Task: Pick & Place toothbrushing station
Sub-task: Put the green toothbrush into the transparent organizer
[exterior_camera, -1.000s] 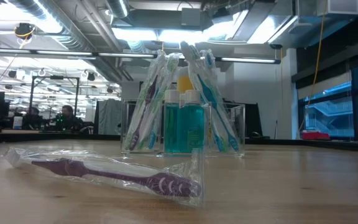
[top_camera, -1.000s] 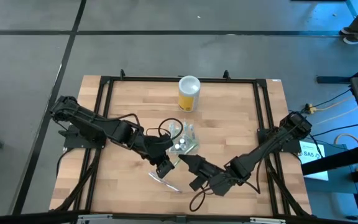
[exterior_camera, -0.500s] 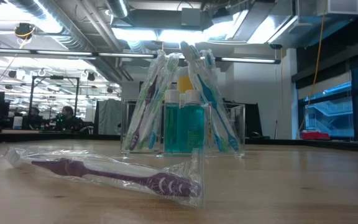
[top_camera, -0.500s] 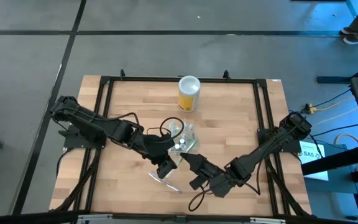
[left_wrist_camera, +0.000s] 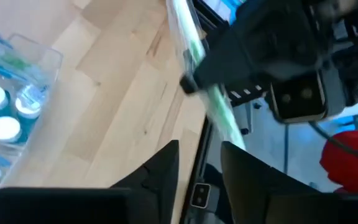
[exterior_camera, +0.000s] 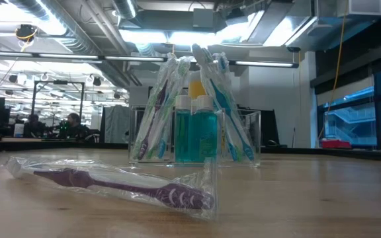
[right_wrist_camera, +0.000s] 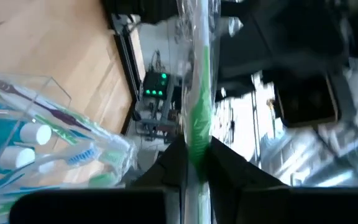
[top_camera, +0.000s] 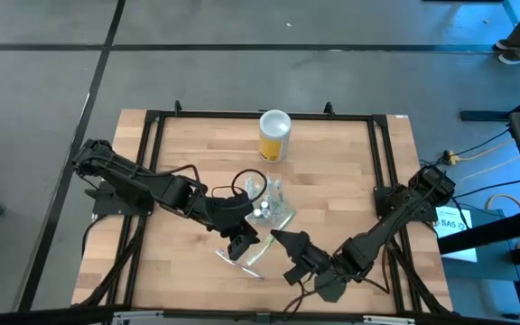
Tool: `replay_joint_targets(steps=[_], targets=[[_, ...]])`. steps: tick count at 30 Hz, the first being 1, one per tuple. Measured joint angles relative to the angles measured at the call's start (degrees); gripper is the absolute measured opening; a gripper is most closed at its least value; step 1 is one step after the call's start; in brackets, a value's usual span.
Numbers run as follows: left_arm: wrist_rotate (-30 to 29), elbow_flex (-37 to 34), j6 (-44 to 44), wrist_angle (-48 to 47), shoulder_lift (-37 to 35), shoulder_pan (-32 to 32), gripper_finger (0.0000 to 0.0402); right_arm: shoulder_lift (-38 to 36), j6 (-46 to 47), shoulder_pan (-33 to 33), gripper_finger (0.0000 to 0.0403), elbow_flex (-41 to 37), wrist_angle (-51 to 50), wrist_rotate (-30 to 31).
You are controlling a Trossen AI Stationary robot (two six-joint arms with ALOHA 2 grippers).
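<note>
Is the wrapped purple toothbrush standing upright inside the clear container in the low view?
No. The wrapped purple toothbrush lies flat on the table, in front of the clear container.

No legible text, label, brand, number or sign is showing in any view but "SA5" on the small white sheet (top_camera: 450,221) lying off the table, beyond the right arm.

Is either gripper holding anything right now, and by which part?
The right gripper pinches a wrapped green toothbrush near the middle of its length. The left gripper is open, holding nothing.
</note>
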Motion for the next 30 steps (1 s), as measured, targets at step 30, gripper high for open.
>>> replay_joint_targets(steps=[30], targets=[[-43.54, -0.87, 19.45, -22.73, -0.07, -7.49, 0.0163, -20.22, 94.32, 2.96, 0.0042, -0.96, -37.89, -7.89]])
